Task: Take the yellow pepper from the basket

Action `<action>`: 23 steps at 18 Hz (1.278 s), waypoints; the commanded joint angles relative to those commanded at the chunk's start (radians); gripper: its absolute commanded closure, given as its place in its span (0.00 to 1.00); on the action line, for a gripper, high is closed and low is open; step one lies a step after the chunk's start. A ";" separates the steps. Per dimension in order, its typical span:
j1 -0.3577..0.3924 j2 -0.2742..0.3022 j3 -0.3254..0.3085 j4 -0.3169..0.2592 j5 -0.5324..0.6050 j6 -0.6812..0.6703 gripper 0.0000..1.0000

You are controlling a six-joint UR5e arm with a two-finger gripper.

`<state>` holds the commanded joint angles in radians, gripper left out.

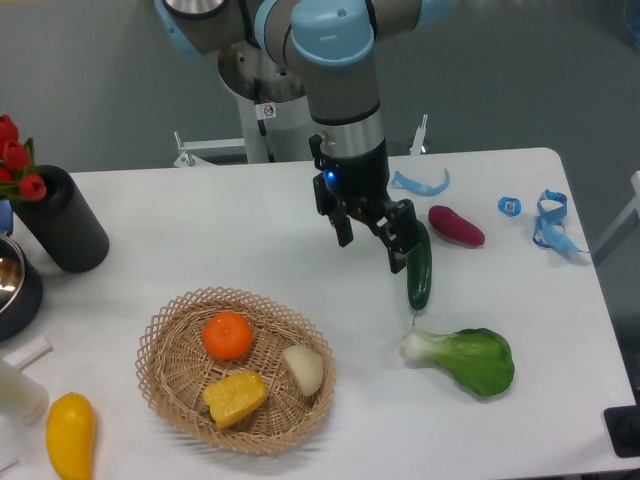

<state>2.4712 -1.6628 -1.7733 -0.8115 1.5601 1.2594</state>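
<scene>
The round woven wicker basket sits at the front left of the white table. Inside it, toward the front, lies the yellow pepper, blocky and ribbed. A round orange rests behind it and a pale cream vegetable lies to its right. My gripper hangs over the table up and to the right of the basket, well clear of the rim. Its two black fingers are spread and hold nothing.
A dark green cucumber lies just right of the gripper, with a purple eggplant and a bok choy nearby. A smooth yellow vegetable lies at the front left. A black vase stands at the left; blue clips lie far right.
</scene>
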 joint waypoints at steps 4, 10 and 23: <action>-0.002 -0.005 0.006 0.000 0.003 0.005 0.00; -0.003 -0.008 0.002 0.003 -0.003 -0.006 0.00; -0.055 -0.135 0.084 0.025 -0.031 -0.198 0.00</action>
<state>2.4161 -1.7976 -1.6891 -0.7869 1.5294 1.0617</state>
